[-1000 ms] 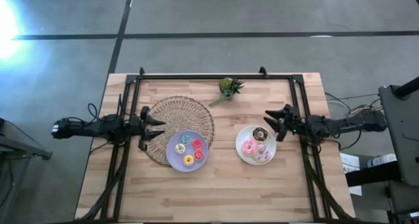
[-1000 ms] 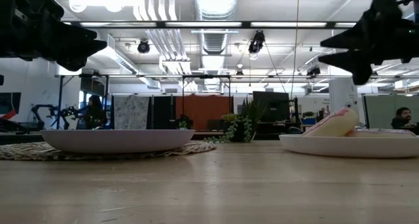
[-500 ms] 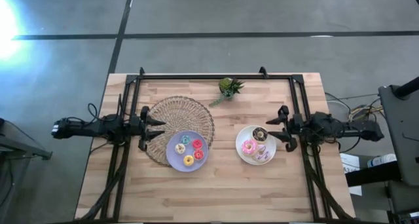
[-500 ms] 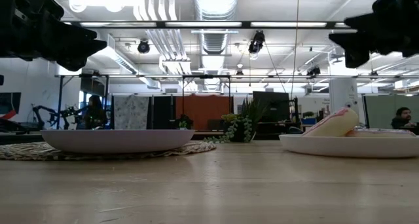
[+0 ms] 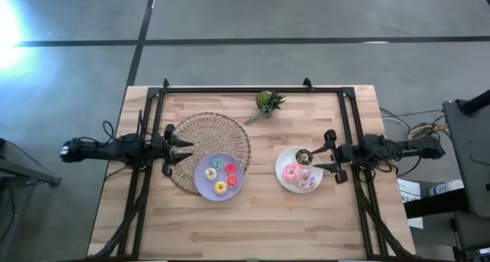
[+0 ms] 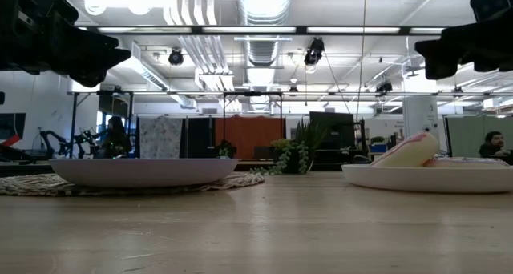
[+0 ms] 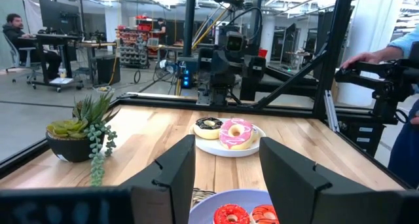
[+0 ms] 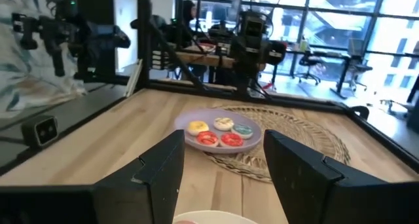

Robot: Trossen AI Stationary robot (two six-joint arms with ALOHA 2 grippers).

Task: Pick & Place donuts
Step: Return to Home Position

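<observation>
Right gripper [image 5: 325, 155] is being swung level over the white plate's edge, jaws spread, empty; left gripper [image 5: 184, 151] parked, jaws spread. Homing is being finished; no grasp needed next.

Left gripper [image 5: 184, 150] and right gripper [image 5: 317, 158] hover level, fingers spread; arms reach inward.

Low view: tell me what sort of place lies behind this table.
Probably an open-plan robotics lab or workshop. Exposed ceiling ducts run overhead, a person sits at a desk off to one side, and office chairs stand beyond the table.
</observation>
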